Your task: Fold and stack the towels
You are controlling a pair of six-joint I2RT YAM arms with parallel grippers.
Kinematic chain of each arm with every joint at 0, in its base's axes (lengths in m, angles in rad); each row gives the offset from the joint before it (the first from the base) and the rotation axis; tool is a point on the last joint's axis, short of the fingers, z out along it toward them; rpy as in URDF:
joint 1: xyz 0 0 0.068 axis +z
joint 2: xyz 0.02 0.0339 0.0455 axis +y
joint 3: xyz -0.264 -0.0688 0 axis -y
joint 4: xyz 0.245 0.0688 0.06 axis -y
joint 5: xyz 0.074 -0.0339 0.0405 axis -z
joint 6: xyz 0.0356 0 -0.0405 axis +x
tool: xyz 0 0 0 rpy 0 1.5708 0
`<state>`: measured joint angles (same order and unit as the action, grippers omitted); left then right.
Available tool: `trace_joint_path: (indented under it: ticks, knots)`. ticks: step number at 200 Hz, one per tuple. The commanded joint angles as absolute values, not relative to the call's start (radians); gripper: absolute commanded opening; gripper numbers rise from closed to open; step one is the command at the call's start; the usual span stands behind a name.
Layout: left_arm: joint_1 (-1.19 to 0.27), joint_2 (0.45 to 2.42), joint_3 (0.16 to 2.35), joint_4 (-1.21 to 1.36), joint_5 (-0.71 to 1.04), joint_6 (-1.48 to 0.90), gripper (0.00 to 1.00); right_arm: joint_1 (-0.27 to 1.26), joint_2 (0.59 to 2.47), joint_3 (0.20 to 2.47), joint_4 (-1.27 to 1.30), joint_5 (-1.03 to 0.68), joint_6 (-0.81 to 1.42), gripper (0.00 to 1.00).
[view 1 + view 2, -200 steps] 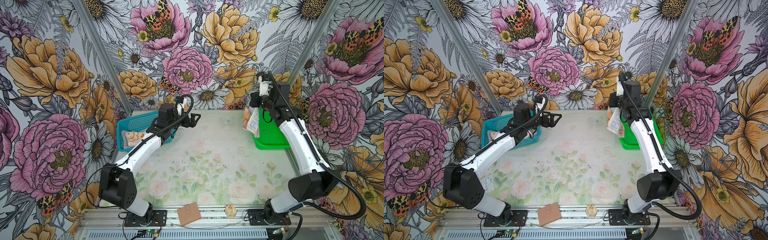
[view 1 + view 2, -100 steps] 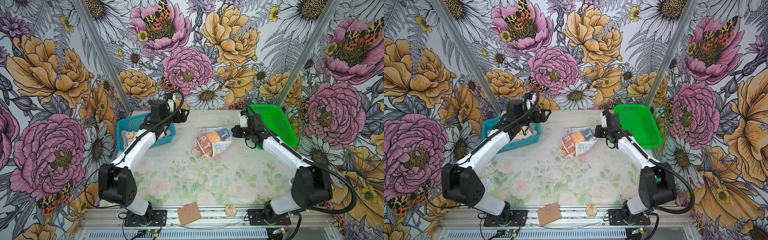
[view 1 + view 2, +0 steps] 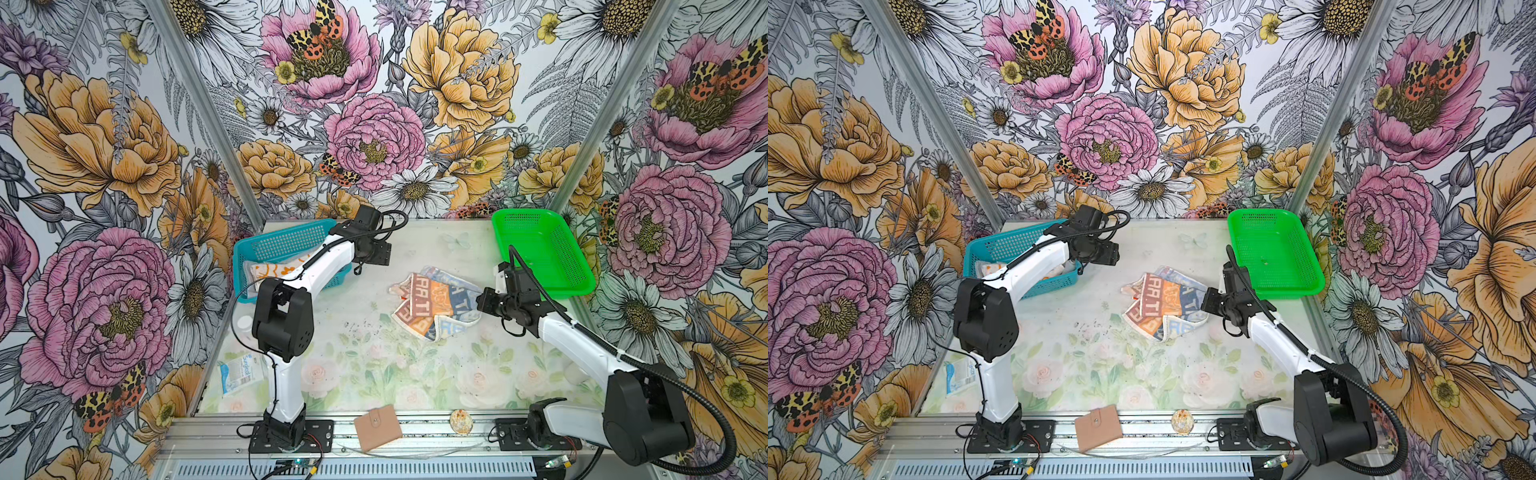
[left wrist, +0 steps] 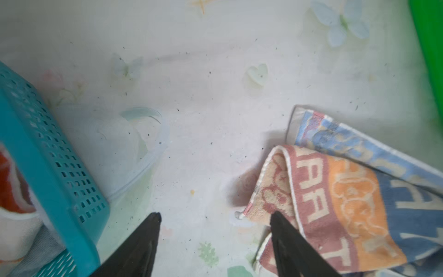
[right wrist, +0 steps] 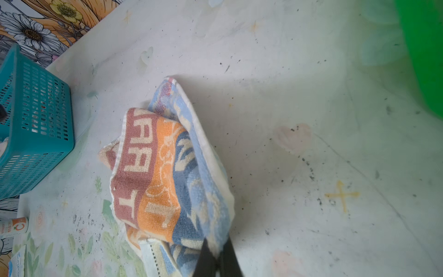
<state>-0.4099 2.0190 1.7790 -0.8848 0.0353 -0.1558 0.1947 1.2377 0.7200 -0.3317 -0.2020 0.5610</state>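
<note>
The lettered beige, orange and blue towel (image 3: 434, 305) (image 3: 1165, 305) lies crumpled on the middle of the table. My right gripper (image 5: 217, 244) (image 3: 482, 301) is shut on its pale right-hand edge, low over the table. My left gripper (image 4: 215, 215) (image 3: 380, 253) hangs open over bare table, between the blue basket (image 3: 286, 245) and the towel (image 4: 347, 203), with nothing between its fingers. One fingertip (image 4: 275, 215) lines up with the towel's near corner. The orange-and-cream towel (image 3: 278, 270) (image 4: 9, 191) lies in the blue basket, and a strip of grey cloth (image 4: 45, 242) shows beneath it.
An empty green basket (image 3: 540, 253) stands at the back right, just behind my right arm. A blue-white packet (image 3: 241, 372) lies at the left edge. A tan wallet (image 3: 377, 428) and a small round object (image 3: 461, 422) sit on the front rail.
My right gripper has carried the lettered towel from up by the green basket down onto the middle of the table. My left arm has moved, its elbow swinging right and back.
</note>
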Motion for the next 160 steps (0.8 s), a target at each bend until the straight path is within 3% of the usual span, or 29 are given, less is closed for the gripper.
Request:
trace_joint_path:
  ticks: [1, 7, 39, 81, 110, 146, 160]
  knots:
    - [-0.409, 2.066, 1.836, -1.06, 0.121, -0.133, 0.59, 0.189, 1.192, 0.694, -0.4, -0.134, 0.571, 0.09]
    - [-0.409, 2.076, 1.84, -1.071, 0.135, -0.127, 0.56, 0.189, 1.188, 0.691, -0.399, -0.129, 0.57, 0.18]
    - [-0.442, 2.126, 1.859, -1.104, 0.161, -0.104, 0.51, 0.195, 1.218, 0.716, -0.399, -0.155, 0.567, 0.36]
    - [-0.467, 2.184, 1.881, -1.096, 0.22, -0.115, 0.5, 0.212, 1.202, 0.731, -0.399, -0.146, 0.569, 0.44]
    - [-0.474, 2.234, 1.891, -1.076, 0.303, -0.119, 0.5, 0.213, 1.215, 0.726, -0.397, -0.158, 0.568, 0.45]
    - [-0.483, 2.272, 1.903, -1.046, 0.283, -0.128, 0.48, 0.215, 1.222, 0.725, -0.397, -0.164, 0.558, 0.47]
    - [-0.486, 2.284, 1.912, -1.028, 0.303, -0.132, 0.44, 0.213, 1.22, 0.724, -0.397, -0.162, 0.554, 0.47]
